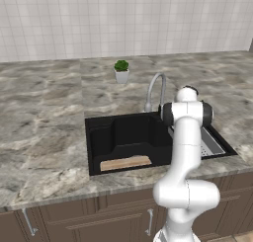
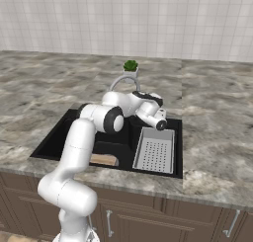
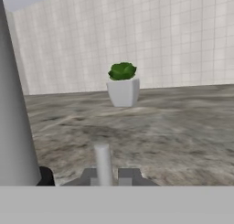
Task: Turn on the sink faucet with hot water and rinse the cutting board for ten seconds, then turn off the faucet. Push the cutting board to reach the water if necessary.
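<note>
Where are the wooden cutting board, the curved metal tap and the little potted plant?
Light tan wooden cutting board [image 1: 125, 162], left base view, middle of its top.
Silver-grey gooseneck faucet [image 1: 154, 84], left base view, its arch.
Small green potted plant [image 3: 123, 91], hand view, its white pot.

Item count for the scene:

- One black sink [image 1: 101, 137] is sitting mid-frame in the left base view.
- One gooseneck faucet [image 1: 154, 88] is arching just above it.
- One cutting board [image 1: 125, 162] is lying at the basin's lower edge.
- One drainer tray [image 2: 155, 149] is resting right of centre in the right base view.
- One potted plant [image 1: 121, 71] is standing upper centre.
- Two cabinet handles [image 1: 28, 221] are showing along the bottom of the left base view.
</note>
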